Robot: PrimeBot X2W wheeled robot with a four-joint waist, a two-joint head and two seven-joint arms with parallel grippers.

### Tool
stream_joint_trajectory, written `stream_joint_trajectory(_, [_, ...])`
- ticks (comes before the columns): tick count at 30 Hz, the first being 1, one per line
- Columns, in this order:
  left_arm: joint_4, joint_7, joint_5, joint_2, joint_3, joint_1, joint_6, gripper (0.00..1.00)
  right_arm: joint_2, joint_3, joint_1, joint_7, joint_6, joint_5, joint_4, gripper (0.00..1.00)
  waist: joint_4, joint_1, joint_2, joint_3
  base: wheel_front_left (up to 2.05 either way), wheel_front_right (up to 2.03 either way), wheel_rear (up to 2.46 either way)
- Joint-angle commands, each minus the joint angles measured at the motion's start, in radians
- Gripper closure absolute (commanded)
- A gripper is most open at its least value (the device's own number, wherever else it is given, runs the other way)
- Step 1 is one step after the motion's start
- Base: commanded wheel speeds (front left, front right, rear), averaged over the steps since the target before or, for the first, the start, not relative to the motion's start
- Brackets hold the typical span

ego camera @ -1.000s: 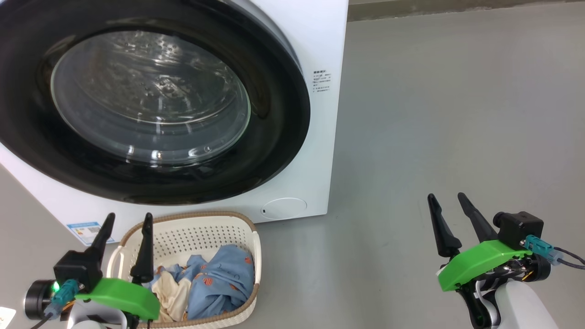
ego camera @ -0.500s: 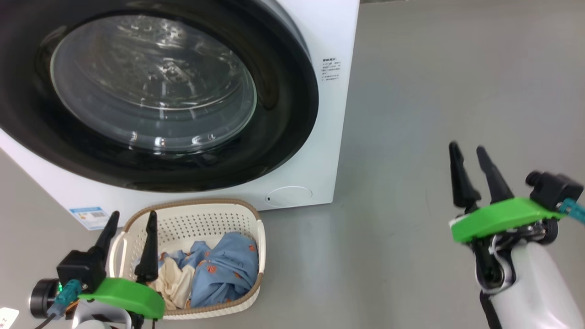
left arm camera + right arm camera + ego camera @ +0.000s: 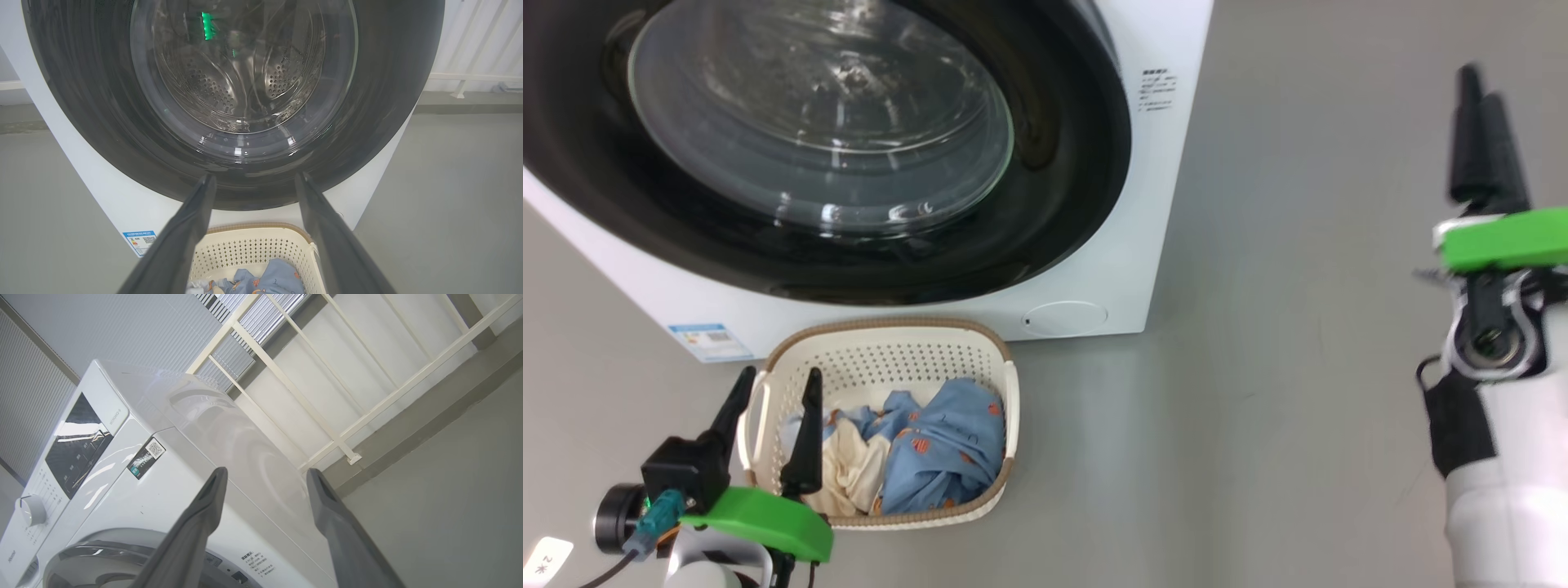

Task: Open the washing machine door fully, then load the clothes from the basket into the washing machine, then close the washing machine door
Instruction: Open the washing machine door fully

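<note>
Left gripper point(image 3: 780, 374) hangs wide open, empty, by the basket point(image 3: 882, 324), clothes point(image 3: 947, 449) heaped inside. Just behind, the washing machine door point(image 3: 1054, 163) sits shut. Right gripper point(image 3: 1480, 82), open and empty too, is raised beside the washing machine point(image 3: 1164, 204); probably best to catch the door's right rim and pull steadily.

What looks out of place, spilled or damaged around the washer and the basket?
Nothing stands out. The washing machine door sits closed and intact, the basket stands upright before it, and the clothes lie bunched inside, none on the floor.
</note>
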Motion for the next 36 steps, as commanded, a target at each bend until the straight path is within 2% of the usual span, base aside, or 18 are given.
stream_joint_trajectory(1, [-0.027, -0.006, -0.010, 0.018, 0.027, -0.040, -0.003, 0.00, 0.010, 0.001, -0.052, 0.014, 0.002, 0.044, -0.017, 0.00, 0.020, 0.0000, 0.0000, 0.021, 0.00, 0.00, 0.00])
stream_joint_trajectory(2, [-0.027, -0.006, -0.011, 0.018, 0.024, -0.045, -0.003, 0.00, 0.011, -0.017, -0.069, 0.020, 0.002, 0.073, -0.007, 0.00, 0.025, 0.0000, 0.0000, 0.027, 0.00, 0.00, 0.00])
stream_joint_trajectory(3, [-0.027, -0.006, -0.011, 0.018, 0.021, -0.050, -0.003, 0.00, 0.012, -0.033, -0.086, 0.027, 0.002, 0.101, 0.003, 0.14, 0.030, 0.0000, 0.0000, 0.032, 0.00, 0.00, 0.00])
stream_joint_trajectory(5, [-0.027, -0.006, -0.012, 0.018, 0.016, -0.059, -0.003, 0.00, 0.013, -0.053, -0.117, 0.045, 0.002, 0.164, 0.020, 0.69, 0.040, 0.0000, 0.0000, 0.043, 0.00, 0.00, 0.00])
stream_joint_trajectory(6, [-0.027, -0.006, -0.013, 0.018, 0.013, -0.063, -0.003, 0.00, 0.014, -0.068, -0.130, 0.051, 0.002, 0.198, 0.034, 0.87, 0.044, 0.0000, 0.0000, 0.048, 0.00, 0.00, 0.00])
stream_joint_trajectory(7, [-0.026, -0.006, -0.013, 0.018, 0.011, -0.067, -0.003, 0.00, 0.014, -0.079, -0.142, 0.056, 0.002, 0.234, 0.051, 1.00, 0.049, 0.0000, 0.0000, 0.052, 0.00, 0.00, 0.00])
stream_joint_trajectory(11, [-0.025, -0.006, -0.014, 0.015, 0.001, -0.080, -0.003, 0.00, 0.015, -0.095, -0.179, 0.065, 0.002, 0.348, 0.125, 1.00, 0.066, 0.0000, 0.0000, 0.069, 0.00, 0.00, 0.00])
stream_joint_trajectory(16, [-0.023, -0.006, -0.014, 0.013, -0.006, -0.093, -0.003, 0.00, 0.015, -0.076, -0.216, 0.098, 0.002, 0.433, 0.195, 1.00, 0.081, 0.0000, 0.0000, 0.090, 0.00, 0.00, 0.00])
stream_joint_trajectory(25, [-0.025, -0.006, -0.015, 0.007, -0.013, -0.110, -0.003, 0.00, 0.015, -0.036, -0.299, 0.250, 0.002, 0.491, 0.285, 1.00, 0.102, 0.0000, 0.0000, 0.127, 0.00, 0.00, 0.00])
stream_joint_trajectory(36, [-0.030, -0.006, -0.016, -0.001, -0.017, -0.125, -0.003, 0.00, 0.015, -0.011, -0.388, 0.428, 0.002, 0.477, 0.368, 1.00, 0.122, 0.0000, 0.0000, 0.165, 0.00, 0.00, 0.00])
